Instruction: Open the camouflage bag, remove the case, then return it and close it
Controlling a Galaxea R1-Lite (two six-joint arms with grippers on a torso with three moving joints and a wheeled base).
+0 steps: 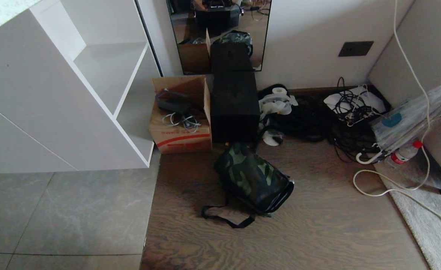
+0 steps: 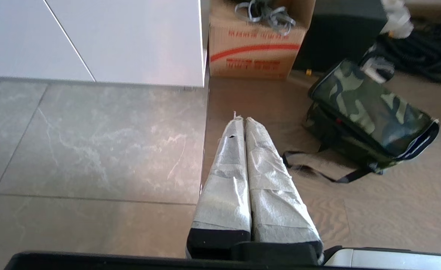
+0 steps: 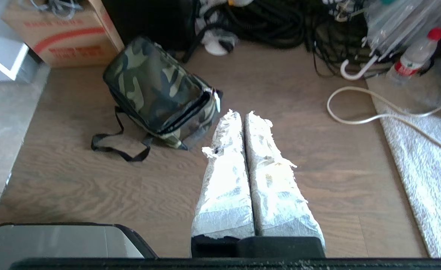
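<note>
While the camouflage bag lies closed on the wood floor near its tiled edge, both claws, left claw and right claw, are held together, empty. The white zipper clip is best approached first, with one claw parted.

Left claw hangs above the floor, its taped fingers pressed flat together. Right claw mirrors it, closed tight, gripping nothing. Neither arm shows in the head view.

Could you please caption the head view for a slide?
Closed camouflage bag lying on the wood floor, strap loose, before a black box and cardboard box.
</note>
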